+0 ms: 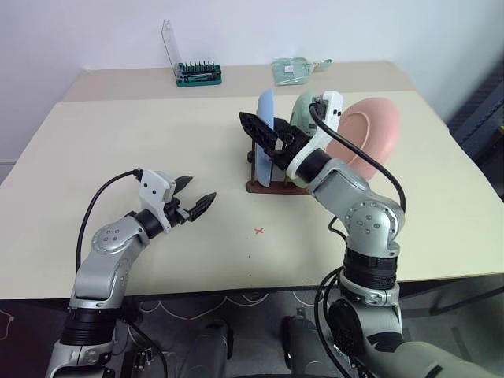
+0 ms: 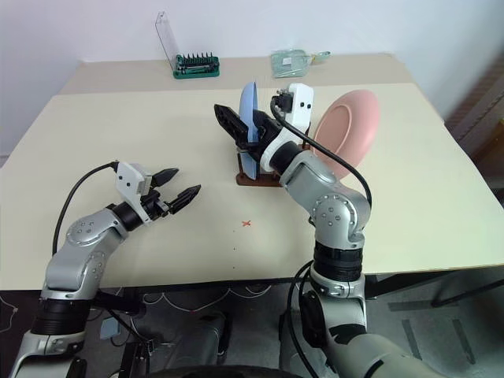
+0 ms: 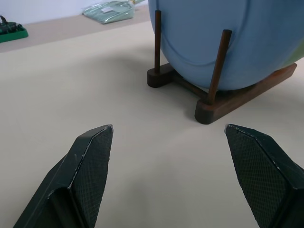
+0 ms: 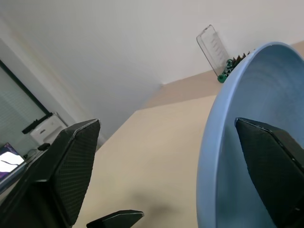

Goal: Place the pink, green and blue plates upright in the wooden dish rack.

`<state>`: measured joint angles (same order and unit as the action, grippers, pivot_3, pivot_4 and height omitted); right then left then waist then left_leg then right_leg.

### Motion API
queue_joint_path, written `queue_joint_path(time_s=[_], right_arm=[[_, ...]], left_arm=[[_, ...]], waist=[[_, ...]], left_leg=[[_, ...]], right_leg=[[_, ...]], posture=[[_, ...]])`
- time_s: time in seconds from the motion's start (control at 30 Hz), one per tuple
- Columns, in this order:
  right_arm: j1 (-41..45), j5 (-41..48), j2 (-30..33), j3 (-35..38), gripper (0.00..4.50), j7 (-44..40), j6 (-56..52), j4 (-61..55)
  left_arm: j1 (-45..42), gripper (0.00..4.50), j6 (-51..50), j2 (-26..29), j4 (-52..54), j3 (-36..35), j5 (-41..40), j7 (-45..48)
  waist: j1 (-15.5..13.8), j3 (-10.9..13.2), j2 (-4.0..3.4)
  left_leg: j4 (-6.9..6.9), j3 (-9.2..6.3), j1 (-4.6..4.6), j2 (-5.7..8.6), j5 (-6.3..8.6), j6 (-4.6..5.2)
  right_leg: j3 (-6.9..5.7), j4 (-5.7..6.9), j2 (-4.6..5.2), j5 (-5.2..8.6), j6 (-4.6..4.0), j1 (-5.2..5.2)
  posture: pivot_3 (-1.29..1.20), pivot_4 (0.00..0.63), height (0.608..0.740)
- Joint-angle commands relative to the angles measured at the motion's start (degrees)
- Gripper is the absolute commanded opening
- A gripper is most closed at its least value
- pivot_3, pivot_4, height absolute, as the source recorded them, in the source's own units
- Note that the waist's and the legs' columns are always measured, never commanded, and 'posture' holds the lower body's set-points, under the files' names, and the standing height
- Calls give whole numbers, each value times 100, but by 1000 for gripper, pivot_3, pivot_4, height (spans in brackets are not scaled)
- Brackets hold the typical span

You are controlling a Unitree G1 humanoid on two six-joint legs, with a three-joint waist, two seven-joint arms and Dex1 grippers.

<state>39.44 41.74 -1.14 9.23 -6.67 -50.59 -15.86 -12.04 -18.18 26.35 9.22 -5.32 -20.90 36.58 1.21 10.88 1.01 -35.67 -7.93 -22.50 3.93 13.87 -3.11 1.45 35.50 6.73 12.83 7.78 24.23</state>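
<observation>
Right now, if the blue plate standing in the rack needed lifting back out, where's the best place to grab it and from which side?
Probably the top rim of the blue plate, coming from above. It stands on edge in the wooden dish rack, with pegs flanking its lower part, so only the upper edge is free. The open right gripper already straddles that rim.

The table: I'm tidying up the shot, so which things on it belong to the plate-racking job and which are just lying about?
Job:
- blue plate
- green plate
- pink plate
- wooden dish rack

Lying about:
- green tray of bits
- clear packet
- red cross mark
</observation>
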Motion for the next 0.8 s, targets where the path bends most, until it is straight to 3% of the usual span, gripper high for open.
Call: queue_joint_path(time_s=[0.03, 0.2, 0.4, 0.57, 0.8], right_arm=[[224, -28, 137, -185, 4331, -158, 211, -277], [373, -233, 578, -514, 4331, -384, 277, -506], [653, -896, 1698, -978, 4331, -863, 472, -929], [608, -812, 2709, -350, 4331, -1229, 342, -1056], [378, -901, 2543, -521, 4331, -1114, 374, -1145]], left_arm=[[-15, 3891, 59, -4, 177, -15, -51, 36], [-25, 3891, 60, -11, 166, -7, -46, 61], [-69, 3891, 71, -36, 157, 16, -40, 97], [-78, 3891, 56, -49, 150, 59, -63, 169], [-297, 3891, 122, -185, -74, 220, -11, 245]], waist=[[2, 0, 0], [-1, 0, 0], [-4, 1, -1], [-45, 0, 0], [-4, 1, -1]], left_leg=[[0, 0, 0, 0, 0, 0], [0, 0, 0, 0, 0, 0], [1, 2, -1, 0, 0, 0], [-1, 3, -2, 0, 1, 2], [0, 7, 2, -8, 1, 3]], right_leg=[[0, 0, 0, 0, 0, 0], [0, 0, 0, 0, 0, 0], [0, -3, 0, 0, 1, 1], [-1, -17, 0, 1, 1, -12], [-1, -20, -3, 1, 1, -15]], posture=[[0, 150, 740], [0, 150, 740], [0, 150, 740], [0, 150, 740], [0, 150, 740]])
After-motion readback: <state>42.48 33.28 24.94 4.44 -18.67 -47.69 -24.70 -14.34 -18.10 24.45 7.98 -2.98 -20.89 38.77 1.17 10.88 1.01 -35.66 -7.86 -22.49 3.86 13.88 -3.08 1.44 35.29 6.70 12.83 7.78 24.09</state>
